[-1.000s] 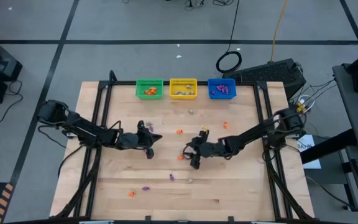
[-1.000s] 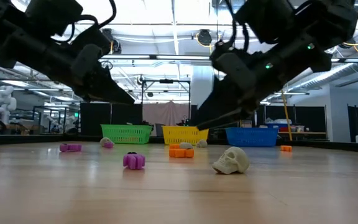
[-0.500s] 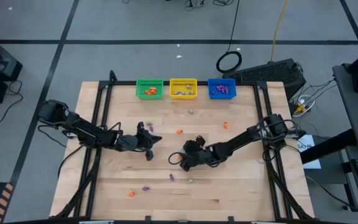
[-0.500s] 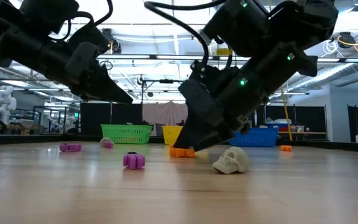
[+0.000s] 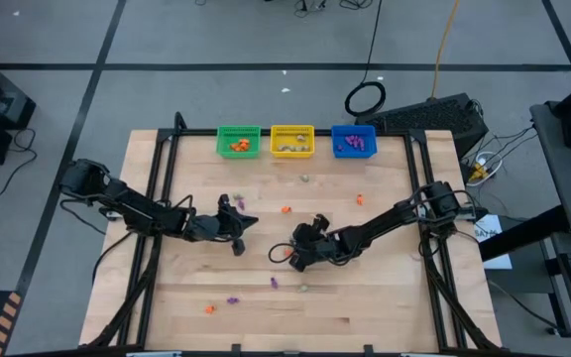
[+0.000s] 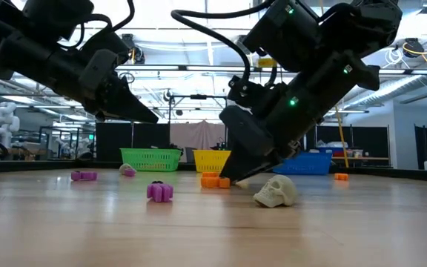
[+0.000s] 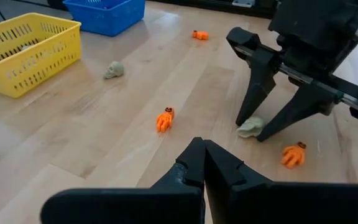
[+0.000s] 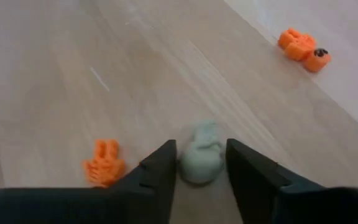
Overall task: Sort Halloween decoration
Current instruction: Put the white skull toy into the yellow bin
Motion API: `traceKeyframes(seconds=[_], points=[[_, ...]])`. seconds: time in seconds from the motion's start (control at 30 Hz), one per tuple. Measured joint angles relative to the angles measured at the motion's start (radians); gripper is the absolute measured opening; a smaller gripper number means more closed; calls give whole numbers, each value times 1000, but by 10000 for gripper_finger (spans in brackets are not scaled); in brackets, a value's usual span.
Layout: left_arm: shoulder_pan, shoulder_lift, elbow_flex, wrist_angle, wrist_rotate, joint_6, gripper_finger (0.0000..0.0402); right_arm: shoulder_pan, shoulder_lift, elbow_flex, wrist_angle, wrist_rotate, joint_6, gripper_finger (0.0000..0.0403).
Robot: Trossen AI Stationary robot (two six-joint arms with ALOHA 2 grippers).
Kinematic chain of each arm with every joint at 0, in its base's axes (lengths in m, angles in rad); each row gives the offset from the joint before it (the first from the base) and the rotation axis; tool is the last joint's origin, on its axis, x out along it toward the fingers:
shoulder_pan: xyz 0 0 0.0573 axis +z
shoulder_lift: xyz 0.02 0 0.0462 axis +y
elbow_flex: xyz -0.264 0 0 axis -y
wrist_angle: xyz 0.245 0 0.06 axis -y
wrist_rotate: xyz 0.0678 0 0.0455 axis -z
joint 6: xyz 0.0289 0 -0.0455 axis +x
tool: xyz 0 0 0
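Tiny orange, purple and pale trinkets lie scattered on the wooden table. My right gripper (image 5: 284, 254) is open and low at the table's middle. Its fingers (image 8: 164, 163) stand on either side of a pale trinket (image 8: 201, 160), which also shows in the left wrist view (image 7: 250, 127). Orange trinkets lie close by (image 8: 103, 163) (image 7: 293, 155). My left gripper (image 5: 238, 230) is shut and hovers above the table, left of the middle, with nothing between its fingers (image 7: 201, 158). In the low view, a pale skull (image 6: 276, 191) and a purple trinket (image 6: 160, 191) sit nearest. My right gripper reaches down at a slant from the table's right, one finger on each side of the pale trinket (image 8: 199, 171). The trinket lies on the table. Whether the fingers touch it, I cannot tell.
A green basket (image 5: 238, 140), a yellow basket (image 5: 291, 140) and a blue basket (image 5: 354, 140) stand in a row at the far edge, each holding trinkets. Loose trinkets lie toward the near edge (image 5: 232, 298) (image 5: 303, 289) and the far right (image 5: 360, 199).
My right gripper has come down to the tabletop, ending astride the pale trinket. My left gripper has kept still.
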Motion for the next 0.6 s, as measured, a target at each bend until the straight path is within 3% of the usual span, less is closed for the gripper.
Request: traceKeyframes(seconds=[0.2,0.6], points=[[0,0,0,0,0,-2,3,-4,-1,0,5,-28,-115,66],[-19,0,0,-3,-11,-23,3,-56,-75,-4,-16,-113,-284,69]])
